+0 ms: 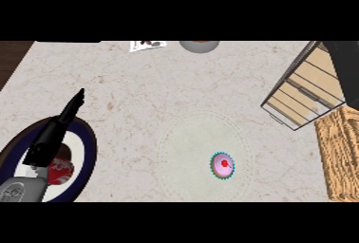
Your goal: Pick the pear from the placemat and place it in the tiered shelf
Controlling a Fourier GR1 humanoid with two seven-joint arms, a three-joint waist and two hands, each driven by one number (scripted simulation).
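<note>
light: even, bright | shadows: faint, soft under the cupcake (223,165) on the counter (140,85) | glare: slight sheen on shelf (308,90) | top-left corner: dark

1. We see a pale marbled counter (140,80) filling most of the head view.
2. We find a round pale placemat (189,142) near the counter's middle, with a small pink cupcake (223,164) on it.
3. We note a dark-rimmed plate (88,142) at the left edge.
4. We see a tiered shelf (305,90) by the right edge, a wooden board (340,156) beside it.
5. We spot a grey bowl (199,45) and a card (147,45) at the far edge.
</note>
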